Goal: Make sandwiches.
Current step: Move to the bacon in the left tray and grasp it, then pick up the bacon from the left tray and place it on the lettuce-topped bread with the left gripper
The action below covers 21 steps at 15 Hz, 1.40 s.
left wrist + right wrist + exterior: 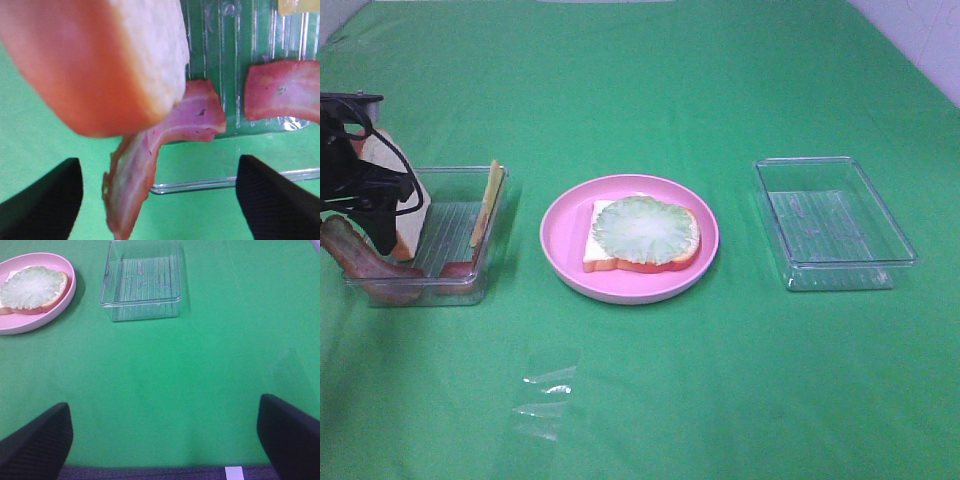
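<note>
While the green surface (740, 400) carries the pink plate (560, 240) at its middle, the half-built sandwich (642, 232) sits there as one bread slice under lettuce, well right of my left hand (159, 175). That hand hangs over the near left corner of the clear tray (450, 170), jaws apart, gripping nothing. Between them lies a bacon strip (135, 185), draped over the tray wall, its long axis crossing the closing line, so I judge a squeeze would pinch its width. My right hand (165, 440) is wide and empty, well away on the right.

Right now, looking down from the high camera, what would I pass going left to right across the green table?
Left clear tray → pink plate carrying lettuce-topped bread → right clear tray.
</note>
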Motion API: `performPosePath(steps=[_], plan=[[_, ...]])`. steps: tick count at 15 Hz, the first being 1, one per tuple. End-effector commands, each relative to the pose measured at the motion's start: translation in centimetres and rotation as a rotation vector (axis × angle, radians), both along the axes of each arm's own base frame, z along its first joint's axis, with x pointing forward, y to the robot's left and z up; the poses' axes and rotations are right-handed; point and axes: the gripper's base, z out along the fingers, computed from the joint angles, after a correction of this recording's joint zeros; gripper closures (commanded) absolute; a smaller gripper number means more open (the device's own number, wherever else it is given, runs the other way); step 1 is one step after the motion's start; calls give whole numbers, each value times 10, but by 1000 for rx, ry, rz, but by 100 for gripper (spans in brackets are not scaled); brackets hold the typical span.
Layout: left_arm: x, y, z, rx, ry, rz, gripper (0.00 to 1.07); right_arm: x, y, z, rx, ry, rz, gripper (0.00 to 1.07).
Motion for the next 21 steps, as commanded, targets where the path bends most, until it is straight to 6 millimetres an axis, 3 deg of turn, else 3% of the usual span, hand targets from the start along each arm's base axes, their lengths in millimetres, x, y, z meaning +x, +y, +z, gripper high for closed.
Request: performPosePath(steps=[1, 7, 9, 11, 15, 21], plan=[[1, -2, -1, -7, -6, 5, 49, -4, 0, -1, 6, -33, 2, 12], [1, -2, 0, -10, -8, 7, 50, -4, 0, -1, 6, -33, 2, 12], [1, -2, 0, -10, -8, 7, 69, -4, 0, -1, 6, -33, 2, 12], [1, -2, 0, -10, -8, 6, 105, -4, 0, -1, 6, -33, 2, 12], [0, -2, 3, -13, -8, 0, 107, -4, 0, -1, 6, -33, 2, 12], [-15, -3, 58, -47, -124, -19, 107, -4, 0, -1, 6, -33, 2, 12]])
